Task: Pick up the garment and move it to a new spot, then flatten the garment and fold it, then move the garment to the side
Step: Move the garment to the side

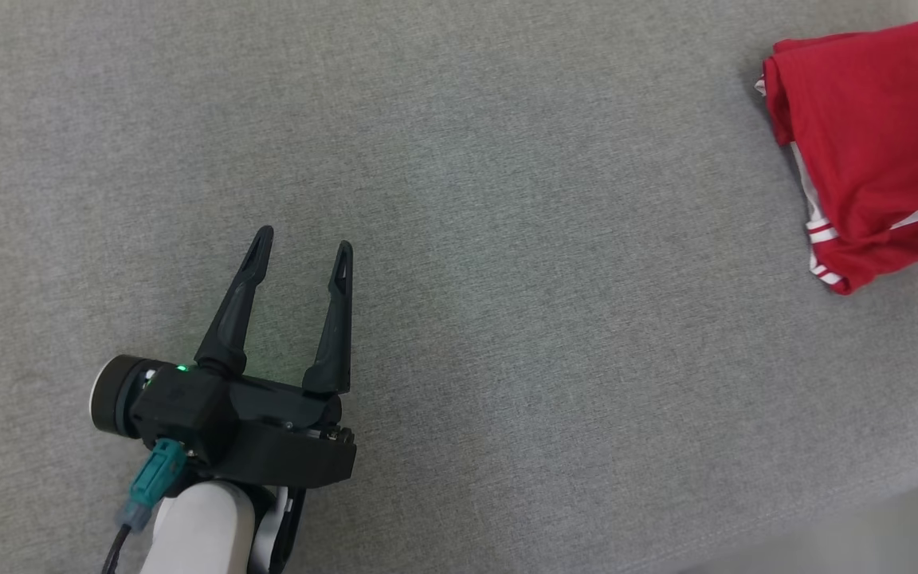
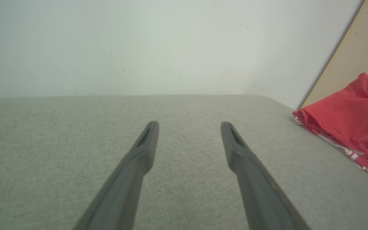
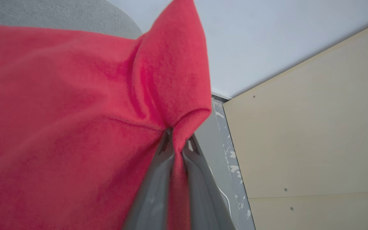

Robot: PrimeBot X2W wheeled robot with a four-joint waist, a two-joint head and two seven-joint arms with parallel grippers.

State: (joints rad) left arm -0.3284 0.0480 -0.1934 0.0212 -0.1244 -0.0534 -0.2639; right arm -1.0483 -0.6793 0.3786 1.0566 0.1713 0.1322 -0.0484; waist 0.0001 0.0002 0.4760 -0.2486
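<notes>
The garment [image 1: 873, 143], red with white stripes [image 1: 821, 233] along one hem, lies folded at the far right of the grey fabric-covered tabletop [image 1: 507, 239], running out past the right edge of the head view. In that view the left hand [image 1: 304, 243] sits at the near left, well apart from the garment. Its two dark fingers are spread wide with nothing between them, and a small green light glows on its body.

The left wrist view looks low across the tabletop [image 2: 59, 143]. The left hand [image 2: 189, 125] has its fingers parted over bare fabric. The garment [image 2: 343, 124] is heaped at the right near the rounded far corner, one peak of cloth lifted above the rest. A pale wall [image 2: 139, 48] and a beige panel [image 2: 363, 54] stand behind it.

The right wrist view adds the grip. The right hand [image 3: 179, 137] has its fingers drawn narrow on a pinch of the garment [image 3: 59, 111]. The red cloth passes between the fingers and bunches into a raised fold above the tips. To the right are the beige panel [image 3: 315, 127], dotted with screws, and a grey speckled strip of floor [image 3: 225, 134].
</notes>
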